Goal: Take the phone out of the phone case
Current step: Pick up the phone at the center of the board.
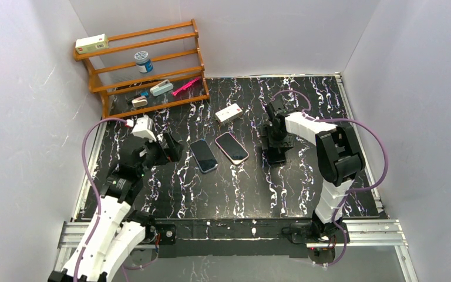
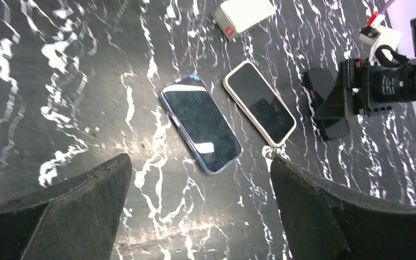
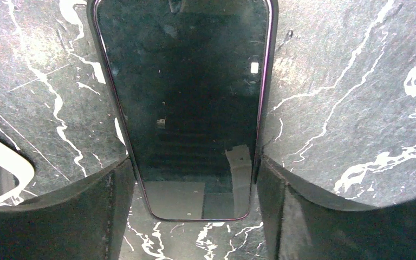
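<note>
A black phone in a dark case lies flat on the marbled black table. My right gripper straddles its near end, one finger against each long side. From above, that gripper stands pointing down over the phone at the centre right. The left wrist view shows the same phone under the right gripper. My left gripper is open and empty, hovering above the table left of a blue-cased phone. From above, the left gripper sits at the centre left.
A blue-cased phone and a cream-cased phone lie side by side mid-table. A white box lies behind them. A wooden rack with small items stands at the back left. Walls enclose the table.
</note>
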`<move>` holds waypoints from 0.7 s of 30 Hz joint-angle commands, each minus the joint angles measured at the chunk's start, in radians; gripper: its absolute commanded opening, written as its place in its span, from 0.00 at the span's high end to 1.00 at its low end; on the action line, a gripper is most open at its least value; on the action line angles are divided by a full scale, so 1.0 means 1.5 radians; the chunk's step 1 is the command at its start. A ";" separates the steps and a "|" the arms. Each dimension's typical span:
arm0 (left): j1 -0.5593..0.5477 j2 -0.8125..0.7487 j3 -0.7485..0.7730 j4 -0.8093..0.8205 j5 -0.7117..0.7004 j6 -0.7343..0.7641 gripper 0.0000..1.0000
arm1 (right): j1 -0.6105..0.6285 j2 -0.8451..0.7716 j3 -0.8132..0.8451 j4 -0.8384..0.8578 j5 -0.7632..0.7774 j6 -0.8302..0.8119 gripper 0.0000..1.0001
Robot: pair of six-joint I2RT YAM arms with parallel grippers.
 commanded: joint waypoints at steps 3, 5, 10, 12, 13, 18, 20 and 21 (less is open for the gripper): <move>-0.004 0.062 -0.007 0.003 0.101 -0.108 0.02 | 0.034 0.020 -0.065 -0.009 0.000 0.034 0.39; -0.004 0.075 -0.029 0.018 0.122 -0.143 0.02 | 0.054 -0.010 -0.084 0.008 -0.011 0.046 0.47; -0.005 0.067 -0.097 0.112 0.175 -0.242 0.03 | 0.082 -0.101 -0.154 0.051 -0.026 0.076 0.76; -0.007 0.063 -0.107 0.126 0.174 -0.266 0.04 | 0.094 -0.143 -0.188 0.078 -0.043 0.087 0.88; -0.007 0.063 -0.111 0.128 0.173 -0.277 0.04 | 0.102 -0.174 -0.207 0.092 -0.051 0.092 0.92; -0.020 0.051 -0.140 0.160 0.171 -0.336 0.07 | 0.150 -0.279 -0.280 0.156 -0.083 0.120 0.99; -0.027 0.047 -0.156 0.186 0.167 -0.364 0.09 | 0.171 -0.319 -0.296 0.176 -0.084 0.128 0.99; -0.030 0.047 -0.163 0.193 0.164 -0.377 0.10 | 0.182 -0.340 -0.303 0.187 -0.084 0.131 0.99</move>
